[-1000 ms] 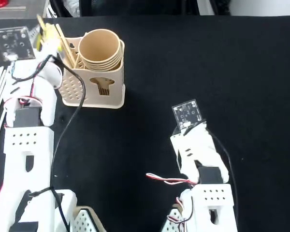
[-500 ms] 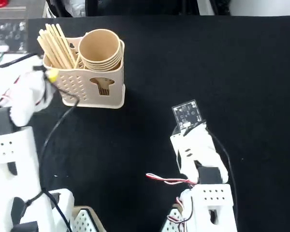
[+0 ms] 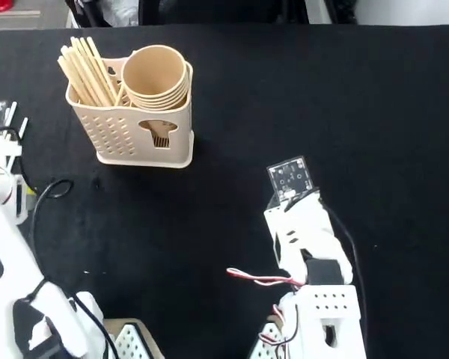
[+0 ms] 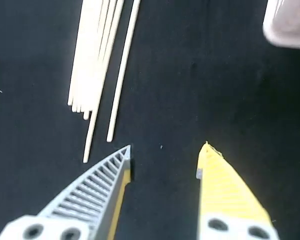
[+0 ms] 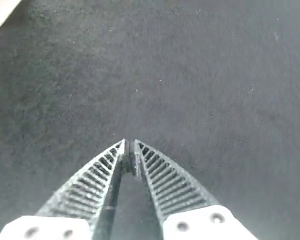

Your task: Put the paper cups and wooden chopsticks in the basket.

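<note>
— What is standing in the basket so far?
— I'm logging it now. Basket [image 3: 127, 133]: pale plastic, boxy, with perforated walls, upright on the matte black table [image 3: 322, 97]. Cups [image 3: 156, 75]: tan paper, nested in one stack, sitting in the basket — I'm counting that part as done. Chopsticks [image 3: 86, 67]: a bundle of thin, straight wood, leaning in the basket beside the cups.
— Anything left out?
— Yes. Loose chopsticks [image 4: 97, 55]: pale, slender and roughly parallel, lying flat on the table apart from the basket. I'm judging these as the remaining work.
— And the grippers?
— Left gripper [image 4: 165, 148]: I'm keeping its fingers partly open and holding nothing — the tips are hanging just short of the loose ends. Right gripper [image 5: 129, 145]: its ribbed fingers are pressing together, with nothing between them, over the table.
</note>
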{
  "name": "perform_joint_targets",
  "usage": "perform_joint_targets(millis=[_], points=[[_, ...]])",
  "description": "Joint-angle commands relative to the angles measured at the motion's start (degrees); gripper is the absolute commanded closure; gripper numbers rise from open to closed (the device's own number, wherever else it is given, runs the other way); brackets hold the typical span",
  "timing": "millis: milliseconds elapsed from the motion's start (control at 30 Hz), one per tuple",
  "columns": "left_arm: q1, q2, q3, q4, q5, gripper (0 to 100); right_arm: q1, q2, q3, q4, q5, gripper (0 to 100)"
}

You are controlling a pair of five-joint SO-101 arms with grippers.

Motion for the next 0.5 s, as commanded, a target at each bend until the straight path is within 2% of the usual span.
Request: perform_joint_targets(millis=[0, 167, 333, 467], points=[[-0.7, -0.3, 0.0, 0.4, -2.6, 78, 0.8, -0.7, -0.7, -1.2, -0.1, 98.7], [-1.4, 3.6, -1.5, 0.0, -2.7, 78, 0.8, -0.7, -0.7, -1.1, 0.1, 98.7], [-2.3, 16.5, -9.2, -1.1, -2.4, 80, 0.4, -0.7, -0.8, -0.4, -0.1, 98.7], [-2.1, 27.3, -15.9, -1.7, -3.0, 80, -3.2, -0.7, -3.0, 6.1, -0.2, 98.7]])
